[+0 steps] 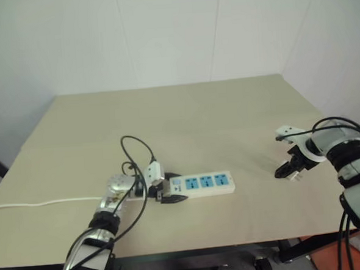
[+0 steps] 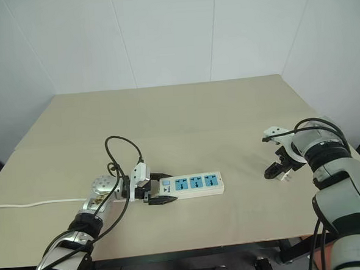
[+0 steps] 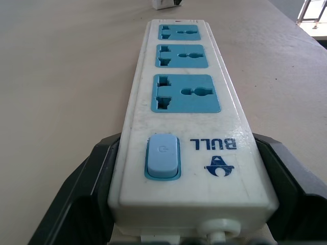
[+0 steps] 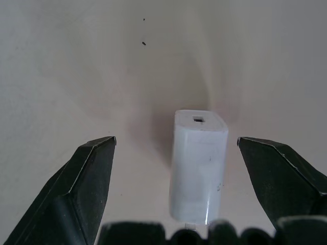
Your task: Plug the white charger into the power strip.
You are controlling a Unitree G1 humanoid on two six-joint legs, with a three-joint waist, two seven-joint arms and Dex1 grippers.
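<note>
Near the table's (image 1: 184,104) right edge, straddling the white charger (image 4: 198,166) with wide right gripper (image 4: 173,153); near front edge, left gripper (image 2: 153,188) clamping power strip (image 2: 192,184); risking tipping charger on off-centre closing.

Soft, even light over my work, no harsh glare.

My table (image 2: 184,110) is evenly lit; a faint shadow lies under my right gripper (image 1: 290,170). In my right wrist view the white charger (image 4: 198,168) is sharp, with a soft shadow around it, and my black fingers (image 4: 76,194) are sharp too. The power strip (image 3: 186,127) is crisp nearby, softening farther off.
</note>
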